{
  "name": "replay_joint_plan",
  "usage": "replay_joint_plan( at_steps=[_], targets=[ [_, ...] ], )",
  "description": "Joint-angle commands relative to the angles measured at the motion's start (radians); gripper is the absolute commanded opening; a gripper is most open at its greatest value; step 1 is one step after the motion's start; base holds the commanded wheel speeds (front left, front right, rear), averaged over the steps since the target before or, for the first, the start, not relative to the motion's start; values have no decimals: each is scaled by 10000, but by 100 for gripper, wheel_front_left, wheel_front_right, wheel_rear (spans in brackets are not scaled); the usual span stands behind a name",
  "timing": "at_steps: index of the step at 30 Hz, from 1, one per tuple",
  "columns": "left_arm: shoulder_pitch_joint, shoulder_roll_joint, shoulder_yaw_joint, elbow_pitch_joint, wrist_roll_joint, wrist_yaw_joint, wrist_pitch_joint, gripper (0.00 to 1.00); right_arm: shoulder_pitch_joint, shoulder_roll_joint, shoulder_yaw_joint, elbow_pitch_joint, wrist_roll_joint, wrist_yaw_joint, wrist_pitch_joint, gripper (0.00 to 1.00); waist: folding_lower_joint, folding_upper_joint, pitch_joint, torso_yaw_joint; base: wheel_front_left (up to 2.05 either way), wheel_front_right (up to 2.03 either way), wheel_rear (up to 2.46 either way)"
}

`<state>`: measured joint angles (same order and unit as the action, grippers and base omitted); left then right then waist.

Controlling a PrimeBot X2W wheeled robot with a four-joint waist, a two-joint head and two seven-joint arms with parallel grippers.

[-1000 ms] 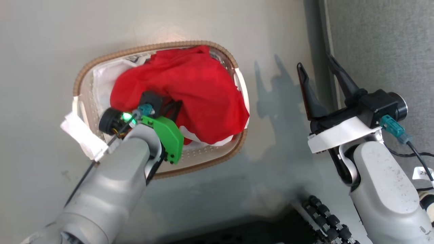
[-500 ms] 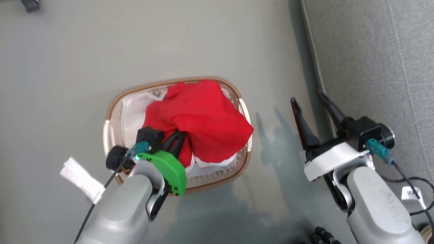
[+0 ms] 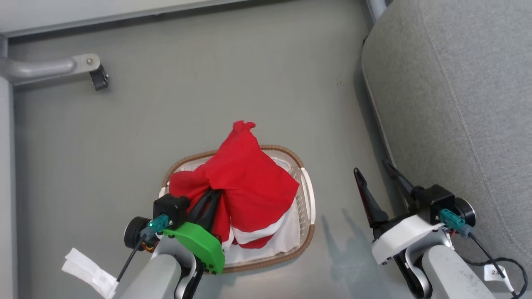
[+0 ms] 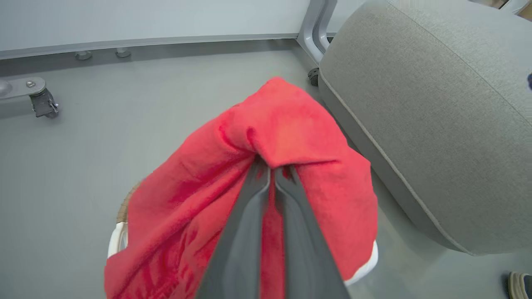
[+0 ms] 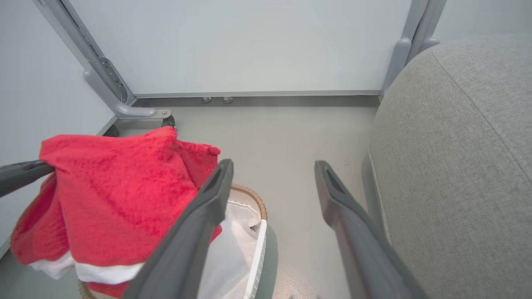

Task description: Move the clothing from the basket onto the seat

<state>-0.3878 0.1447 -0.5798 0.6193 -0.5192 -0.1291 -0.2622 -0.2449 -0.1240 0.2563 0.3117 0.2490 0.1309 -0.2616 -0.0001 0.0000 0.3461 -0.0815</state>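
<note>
The red clothing hangs bunched from my left gripper, which is shut on a fold of it above the basket. In the left wrist view the two dark fingers pinch the red clothing, which drapes down on both sides. White trim shows at the garment's lower edge over the basket's white liner. My right gripper is open and holds nothing, right of the basket beside the grey seat. The right wrist view shows the clothing lifted at its left and the seat at its right.
The basket stands on a grey floor. A metal frame leg with a caster is at the far left, and a pale wall panel stands behind. A white tag hangs by my left forearm.
The head camera has risen and tilted, so the basket shows lower and smaller. My left gripper has lifted the red clothing up out of the basket; the right gripper stays open.
</note>
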Motion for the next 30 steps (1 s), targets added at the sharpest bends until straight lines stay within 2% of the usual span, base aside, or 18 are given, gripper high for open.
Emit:
replay_joint_plan(
  at_steps=[1,8,20,30],
  targets=[
    [284,1,149,-199,132,-20,-40,0,234,-10,-30,25,21,-3,-51,100,1,0,-1091,213,0,0,0],
    [800,6,777,-1011,433,-20,-40,0,697,86,-56,25,-108,-3,-51,100,1,0,-1889,256,0,0,0],
    [1032,26,1250,-2221,654,-20,-40,0,1412,293,6,163,-150,-3,-51,100,1,0,-2943,191,0,0,0],
    [954,-26,1447,-2998,713,-20,-39,0,1650,357,32,239,-75,-3,-51,100,1,0,-3275,140,0,0,0]
  ],
)
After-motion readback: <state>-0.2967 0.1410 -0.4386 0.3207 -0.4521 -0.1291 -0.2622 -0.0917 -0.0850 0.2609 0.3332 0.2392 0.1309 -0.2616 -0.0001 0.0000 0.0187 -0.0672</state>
